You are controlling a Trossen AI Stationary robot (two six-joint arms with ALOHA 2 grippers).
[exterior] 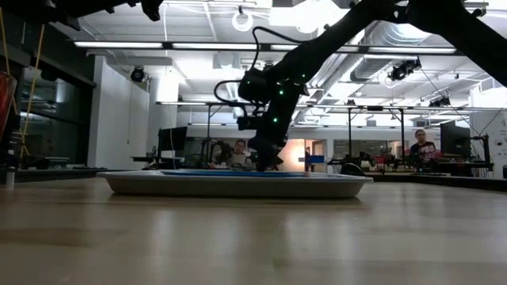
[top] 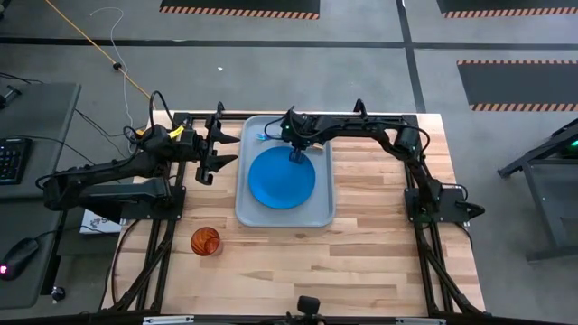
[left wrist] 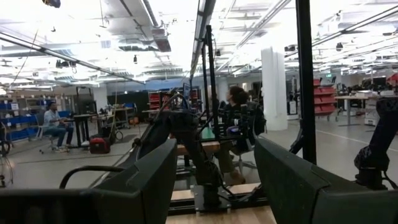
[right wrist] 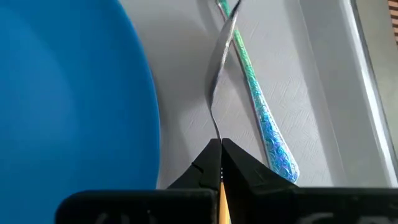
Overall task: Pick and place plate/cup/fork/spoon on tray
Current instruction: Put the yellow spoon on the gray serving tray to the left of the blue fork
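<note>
The light-grey tray (top: 318,213) lies mid-table with the blue plate (top: 282,177) flat in it. The fork (right wrist: 264,121), with its light-blue handle, lies on the tray floor beside the plate, near the tray's far edge. My right gripper (right wrist: 221,146) is low over the tray's far part (top: 296,155), shut on the spoon (right wrist: 217,81). The spoon's silvery part crosses the fork. The red-orange cup (top: 205,241) stands on the table near the tray's near left corner. My left gripper (top: 217,149) is open and empty, left of the tray. My right gripper pinches the spoon between its two fingers, and the orange handle (right wrist: 221,196) shows in the slit between them. The fingers come from above, pointing down, along the spoon. The silvery part (right wrist: 214,93) runs out past the fingertips across the fork; whether it rests on the tray, I cannot tell.
Bare wooden tabletop (top: 379,244) lies to the right of and in front of the tray. The arms' dark frame runs along the table's left and right sides. People sit at desks in the room beyond the table (exterior: 238,152).
</note>
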